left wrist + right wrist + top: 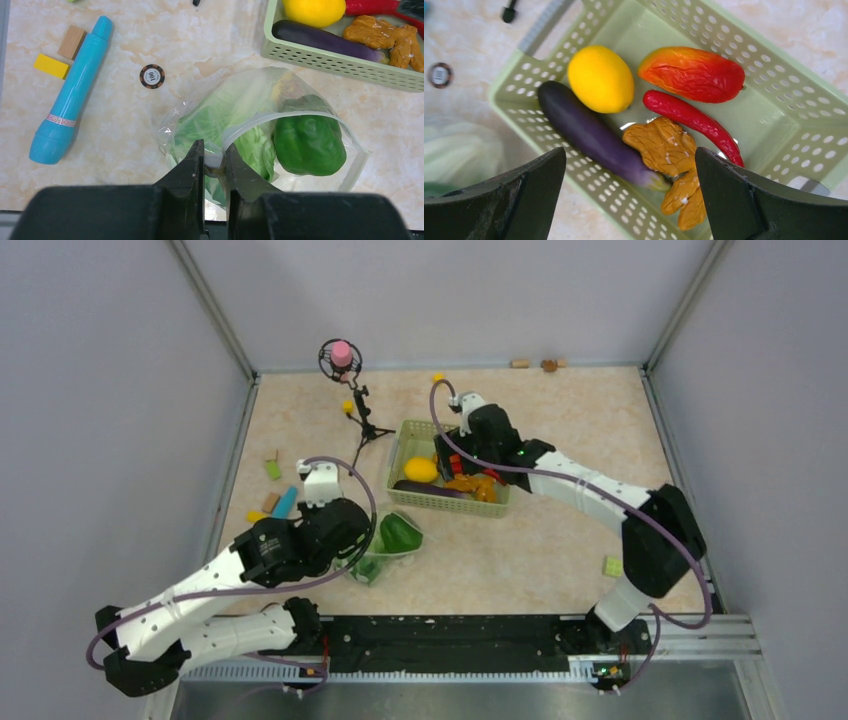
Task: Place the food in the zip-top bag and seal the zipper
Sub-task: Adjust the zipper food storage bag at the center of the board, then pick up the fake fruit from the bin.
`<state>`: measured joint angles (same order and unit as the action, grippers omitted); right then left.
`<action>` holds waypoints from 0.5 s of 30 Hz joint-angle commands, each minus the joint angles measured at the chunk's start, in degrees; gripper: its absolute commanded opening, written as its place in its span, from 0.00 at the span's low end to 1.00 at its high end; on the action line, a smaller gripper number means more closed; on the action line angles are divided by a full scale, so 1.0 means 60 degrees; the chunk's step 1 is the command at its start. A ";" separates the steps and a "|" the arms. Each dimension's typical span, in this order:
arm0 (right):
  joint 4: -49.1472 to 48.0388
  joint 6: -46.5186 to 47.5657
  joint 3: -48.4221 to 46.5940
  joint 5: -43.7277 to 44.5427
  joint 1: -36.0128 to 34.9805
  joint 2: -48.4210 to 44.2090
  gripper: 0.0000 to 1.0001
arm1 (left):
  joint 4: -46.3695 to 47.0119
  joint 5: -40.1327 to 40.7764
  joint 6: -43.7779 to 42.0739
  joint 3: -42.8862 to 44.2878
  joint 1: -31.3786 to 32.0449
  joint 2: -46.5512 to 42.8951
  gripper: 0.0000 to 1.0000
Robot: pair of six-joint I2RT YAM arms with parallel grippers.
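Note:
The clear zip-top bag lies open on the table with a pale green cabbage and a green pepper inside; it also shows in the top view. My left gripper is shut on the whitish zipper strip at the bag's mouth. My right gripper is open over the green mesh basket. In the basket lie a yellow lemon, a purple eggplant, a red chili, an orange-red piece and an orange knobbly piece.
A blue cylinder, a wooden block, a yellow block and a round token lie left of the bag. A small tripod with a pink ball stands at the back. A green block lies right.

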<state>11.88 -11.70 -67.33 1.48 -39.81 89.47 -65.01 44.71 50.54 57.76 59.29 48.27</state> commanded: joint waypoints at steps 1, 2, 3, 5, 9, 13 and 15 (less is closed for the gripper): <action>0.0364 0.0541 -0.1214 0.0136 0.0190 0.1100 0.99 | -0.0194 -0.0074 -0.0370 0.0352 -0.0018 -0.0410 0.00; 0.0377 0.0675 -0.1332 0.0190 0.0227 0.1339 0.99 | -0.0178 -0.0056 -0.0491 0.0339 -0.0018 -0.0501 0.00; 0.0358 0.0788 -0.1455 0.0228 0.0228 0.1568 0.98 | -0.0141 -0.0038 -0.0608 0.0335 -0.0011 -0.0607 0.00; 0.0248 0.0869 -0.1639 0.0036 0.0222 0.1932 0.98 | -0.0051 0.0126 -0.0747 0.0314 -0.0015 -0.0902 0.00; -0.0547 0.0459 -0.1882 -0.1082 0.0232 0.2481 0.97 | 0.0229 0.0397 -0.0788 0.0099 -0.0026 -0.1523 0.00; -0.1409 -0.0030 -0.2036 -0.1545 0.0225 0.3030 0.96 | 0.0308 0.0415 -0.0662 -0.0264 -0.0031 -0.2270 0.00; -0.1722 -0.0049 -0.2166 -0.1678 0.0217 0.3355 0.96 | 0.0415 0.0322 -0.0658 -0.0420 -0.0030 -0.2548 0.00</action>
<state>8.73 -10.00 -76.69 -4.78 -38.87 106.43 -65.58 44.93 46.72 56.82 59.29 35.88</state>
